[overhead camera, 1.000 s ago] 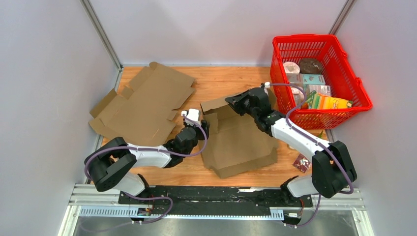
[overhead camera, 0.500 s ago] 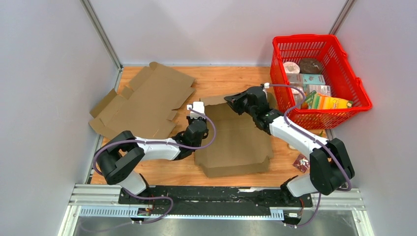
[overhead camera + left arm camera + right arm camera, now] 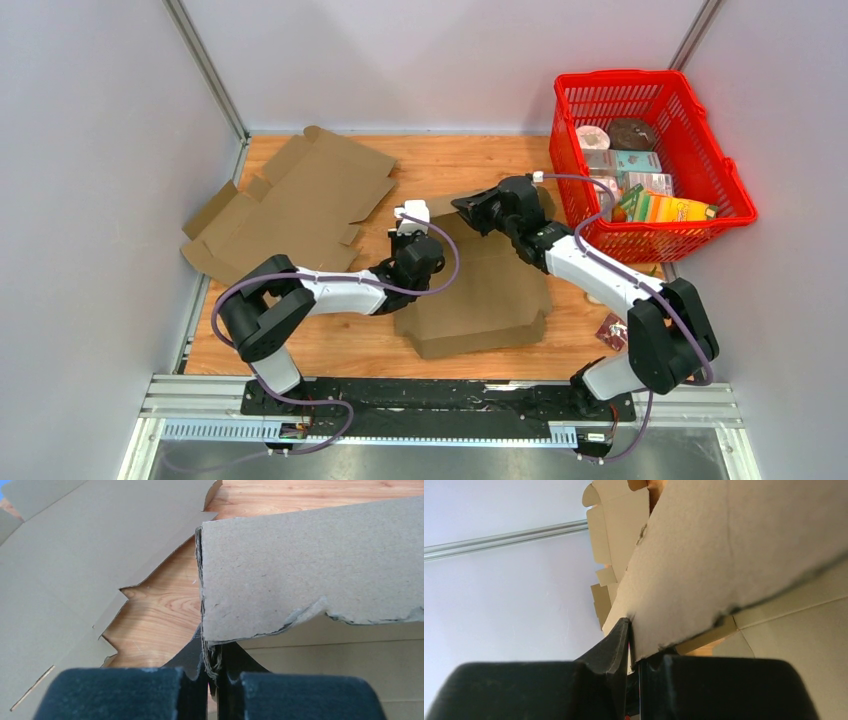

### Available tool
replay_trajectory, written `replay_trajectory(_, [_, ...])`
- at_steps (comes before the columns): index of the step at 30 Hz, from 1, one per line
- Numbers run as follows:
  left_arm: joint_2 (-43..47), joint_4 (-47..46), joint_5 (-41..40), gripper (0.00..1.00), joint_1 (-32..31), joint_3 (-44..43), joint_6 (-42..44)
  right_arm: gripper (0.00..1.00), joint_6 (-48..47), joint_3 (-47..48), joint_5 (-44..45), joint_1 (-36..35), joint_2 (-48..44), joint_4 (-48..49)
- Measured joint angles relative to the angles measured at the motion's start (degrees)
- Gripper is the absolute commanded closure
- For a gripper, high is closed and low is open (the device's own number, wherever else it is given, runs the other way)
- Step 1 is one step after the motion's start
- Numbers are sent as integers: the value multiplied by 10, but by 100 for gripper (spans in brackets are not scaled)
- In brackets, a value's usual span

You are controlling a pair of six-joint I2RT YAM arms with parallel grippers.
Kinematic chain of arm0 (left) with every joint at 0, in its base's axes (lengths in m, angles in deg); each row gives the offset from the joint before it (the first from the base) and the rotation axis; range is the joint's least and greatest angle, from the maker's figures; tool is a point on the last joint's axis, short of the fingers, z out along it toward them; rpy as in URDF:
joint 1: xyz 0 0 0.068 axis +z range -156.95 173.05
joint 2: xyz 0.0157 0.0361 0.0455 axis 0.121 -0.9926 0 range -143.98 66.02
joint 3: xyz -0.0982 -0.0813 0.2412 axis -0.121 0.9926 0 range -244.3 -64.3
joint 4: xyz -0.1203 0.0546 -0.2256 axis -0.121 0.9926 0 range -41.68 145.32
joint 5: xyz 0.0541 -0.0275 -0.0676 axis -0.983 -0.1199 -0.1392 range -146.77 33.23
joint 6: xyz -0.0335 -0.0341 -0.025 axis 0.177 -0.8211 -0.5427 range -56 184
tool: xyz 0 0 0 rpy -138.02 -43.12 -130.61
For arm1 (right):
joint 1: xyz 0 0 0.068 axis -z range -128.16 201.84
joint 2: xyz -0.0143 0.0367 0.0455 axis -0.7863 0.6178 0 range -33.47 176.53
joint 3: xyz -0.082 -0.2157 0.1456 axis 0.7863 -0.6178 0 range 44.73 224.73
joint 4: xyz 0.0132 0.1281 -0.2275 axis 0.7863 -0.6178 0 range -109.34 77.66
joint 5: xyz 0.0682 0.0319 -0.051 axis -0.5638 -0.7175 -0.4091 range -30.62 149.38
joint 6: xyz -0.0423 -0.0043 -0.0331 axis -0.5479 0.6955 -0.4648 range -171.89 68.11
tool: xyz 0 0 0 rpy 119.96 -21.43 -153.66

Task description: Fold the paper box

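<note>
My left jaws pinch the brown corrugated cardboard box (image 3: pixel 310 565) by a frayed flap. My right jaws clamp its ragged edge too.

You've got a wooden table (image 3: pixel 450 165) with flat cardboard (image 3: pixel 290 205) upper left, the paper box (image 3: pixel 480 290) centre, a red basket (image 3: pixel 620 76) upper right and a small packet (image 3: pixel 612 331) lower right.

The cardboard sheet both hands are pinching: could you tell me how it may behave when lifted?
Probably light and stiff: the cardboard sheet looks like thin corrugated board. It will likely hinge at its creases; the flap in the left hand stands raised. Its ragged edge suggests it could tear if pulled hard.
</note>
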Motion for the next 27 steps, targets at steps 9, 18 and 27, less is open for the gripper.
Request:
replay_trajectory(9, [1, -57, 18, 76, 0, 46, 13, 88, 12, 3, -36, -7, 2, -8])
replay_trajectory(18, [-9, -65, -7, 100, 11, 43, -15, 87, 40, 4, -10, -16, -2, -22])
replay_trajectory(27, [-13, -126, 23, 91, 13, 66, 12, 86, 58, 4, 11, -30, -15, -48])
